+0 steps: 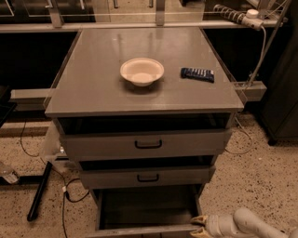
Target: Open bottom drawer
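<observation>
The bottom drawer (149, 207) is pulled well out with its inside showing (the task looks all but done, with perhaps a last pull left). The pincer (199, 226) is at the right end of the drawer's front. Whether it is grasping cannot be told.

The bench (93, 83) is plain grey on top. The two upper drawer fronts (186, 145) are the same grey, each with a black loop handle. The bottom drawer (149, 209) is grey at its rim and dark brown-grey inside. The bowl (142, 71) is cream. The flat packet (198, 74) is dark blue with pale markings. The floor (260, 186) is beige, speckled dark and light. The gripper (199, 225), low at the right beside the bottom drawer's front corner, is pale yellow, and its arm (242, 224) is off-white. The power strip (233, 12) is white.
</observation>
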